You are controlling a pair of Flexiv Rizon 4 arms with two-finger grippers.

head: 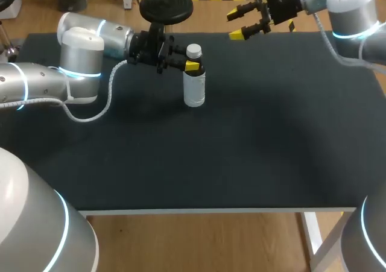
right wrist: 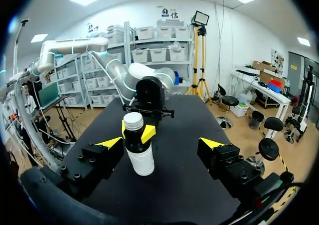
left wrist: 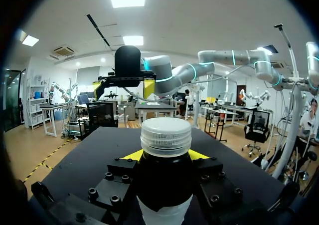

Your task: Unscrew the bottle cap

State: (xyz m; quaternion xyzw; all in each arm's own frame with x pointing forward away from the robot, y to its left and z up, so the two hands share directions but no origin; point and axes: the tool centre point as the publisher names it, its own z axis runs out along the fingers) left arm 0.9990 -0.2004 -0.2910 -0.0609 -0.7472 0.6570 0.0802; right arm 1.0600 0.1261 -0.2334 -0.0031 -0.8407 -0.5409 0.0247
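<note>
Black counter [head: 241, 151]: bottle [head: 194, 90] upright toward far edge, white cap [head: 193, 50] on. Left claw [head: 192, 65] clenched on its neck, just under cap. Right claw [head: 238, 23] released, aloft at far edge, well apart.

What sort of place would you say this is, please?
Probably a robotics lab workbench: a bare black-topped table, the left gripper shut on an upright white bottle, and the right gripper open near the far edge.

Head overhead; wrists face each other across the bottle [head: 194, 79].
</note>
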